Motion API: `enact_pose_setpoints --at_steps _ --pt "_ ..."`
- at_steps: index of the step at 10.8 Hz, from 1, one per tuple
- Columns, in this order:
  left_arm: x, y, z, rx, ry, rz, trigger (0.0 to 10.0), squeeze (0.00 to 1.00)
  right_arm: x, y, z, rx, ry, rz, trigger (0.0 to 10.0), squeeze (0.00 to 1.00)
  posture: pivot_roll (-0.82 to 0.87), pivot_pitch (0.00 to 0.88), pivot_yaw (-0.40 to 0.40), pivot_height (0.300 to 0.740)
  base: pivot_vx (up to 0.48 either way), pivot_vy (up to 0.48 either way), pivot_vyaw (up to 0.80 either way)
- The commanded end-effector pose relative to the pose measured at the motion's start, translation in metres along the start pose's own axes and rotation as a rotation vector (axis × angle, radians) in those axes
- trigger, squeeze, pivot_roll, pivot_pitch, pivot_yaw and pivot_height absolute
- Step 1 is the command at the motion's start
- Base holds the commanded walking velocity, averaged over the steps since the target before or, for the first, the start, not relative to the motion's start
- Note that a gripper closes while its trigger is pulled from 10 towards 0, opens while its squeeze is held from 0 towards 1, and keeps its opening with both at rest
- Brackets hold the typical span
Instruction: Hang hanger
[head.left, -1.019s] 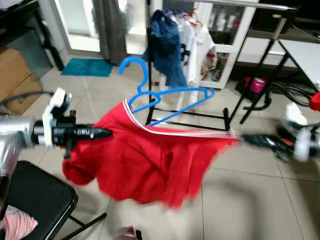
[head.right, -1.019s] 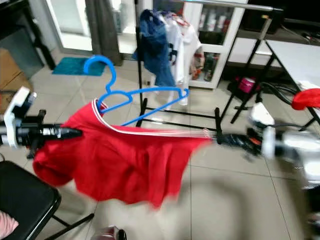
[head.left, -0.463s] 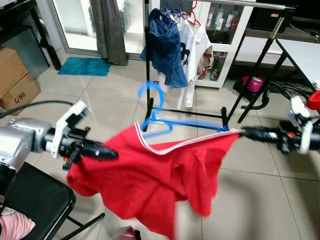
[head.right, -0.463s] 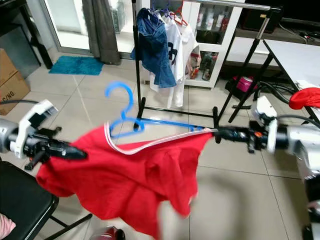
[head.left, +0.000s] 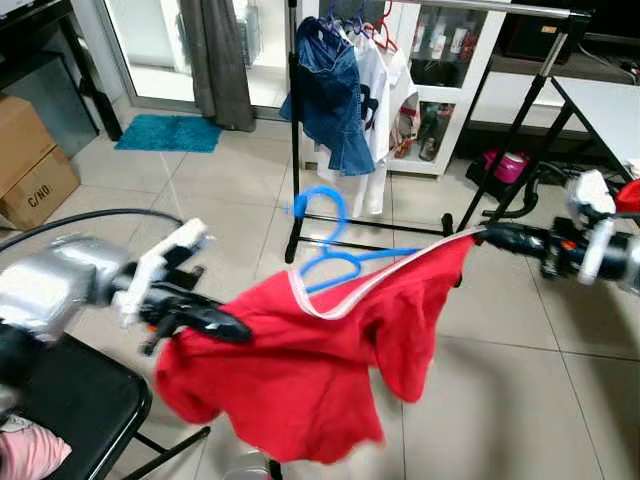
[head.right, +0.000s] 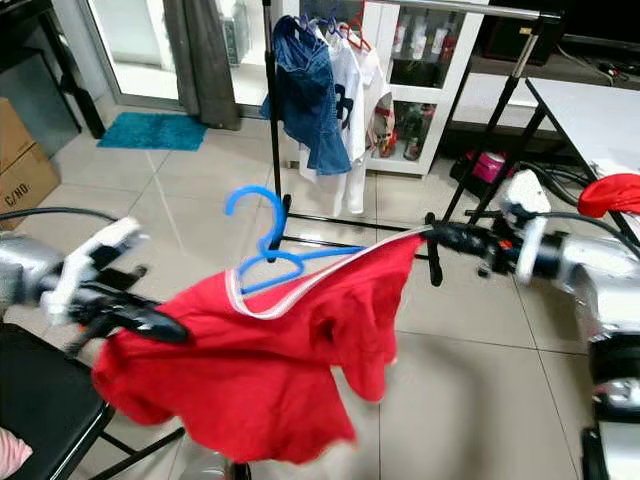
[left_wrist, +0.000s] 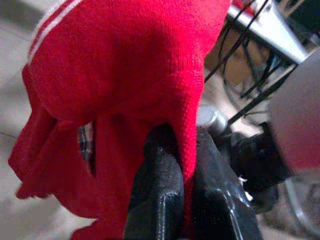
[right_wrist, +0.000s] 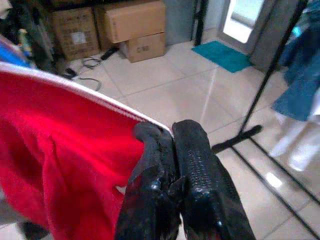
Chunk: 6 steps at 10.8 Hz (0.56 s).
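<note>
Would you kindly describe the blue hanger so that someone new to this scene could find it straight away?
Start at the black clothes rack at the back, where a denim garment and white shirts hang. In front of it, the left gripper and right gripper stretch a red shirt between them. The blue hanger pokes up from its white-trimmed collar, the only bright blue plastic hook here.

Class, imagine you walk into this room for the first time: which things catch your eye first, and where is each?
A red garment hangs stretched between the left gripper and the right gripper, both shut on it. A blue hanger sticks up from its neckline. Behind stands a clothes rack with a denim piece and white shirts.
</note>
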<state>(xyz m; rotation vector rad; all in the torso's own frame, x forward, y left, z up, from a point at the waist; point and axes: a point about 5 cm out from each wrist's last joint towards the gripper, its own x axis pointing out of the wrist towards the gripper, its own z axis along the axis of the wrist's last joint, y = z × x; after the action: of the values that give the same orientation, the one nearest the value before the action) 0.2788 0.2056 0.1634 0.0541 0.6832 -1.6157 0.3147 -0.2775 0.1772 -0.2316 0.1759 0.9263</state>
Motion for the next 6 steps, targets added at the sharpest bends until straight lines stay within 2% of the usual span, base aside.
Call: enact_pose_setpoints --at_steps 1,2,3,4,5,6 --pt "0.001 0.005 -0.003 0.032 0.064 0.042 0.0 0.00 -0.004 -0.008 0.011 -0.045 -0.026 -0.064 0.0 0.00 0.05 0.038 0.005 0.740 0.000 0.000 0.00" --pt "0.011 0.013 -0.007 0.054 0.130 0.093 0.0 0.00 0.004 -0.005 0.013 -0.057 -0.030 -0.079 0.0 0.00 0.05 0.039 0.007 0.740 0.000 0.000 0.00" --pt "0.012 0.016 -0.013 0.079 0.200 0.123 0.0 0.00 0.004 -0.008 0.013 -0.073 -0.023 -0.117 0.0 0.00 0.05 0.039 0.007 0.740 0.000 0.000 0.00" --pt "0.015 0.027 -0.013 0.127 0.203 0.232 0.0 0.00 0.003 -0.011 0.013 -0.070 -0.029 -0.174 0.0 0.00 0.05 0.039 0.007 0.740 0.000 0.000 0.00" --pt "0.026 0.039 -0.005 0.170 0.113 0.330 0.0 0.00 0.004 -0.013 0.012 -0.061 -0.041 -0.219 0.0 0.00 0.05 0.036 0.009 0.740 0.000 0.000 0.00" --pt "0.033 0.042 -0.003 0.186 0.101 0.350 0.0 0.00 0.005 -0.012 0.009 -0.059 -0.038 -0.240 0.0 0.00 0.05 0.036 0.009 0.740 0.000 0.000 0.00"
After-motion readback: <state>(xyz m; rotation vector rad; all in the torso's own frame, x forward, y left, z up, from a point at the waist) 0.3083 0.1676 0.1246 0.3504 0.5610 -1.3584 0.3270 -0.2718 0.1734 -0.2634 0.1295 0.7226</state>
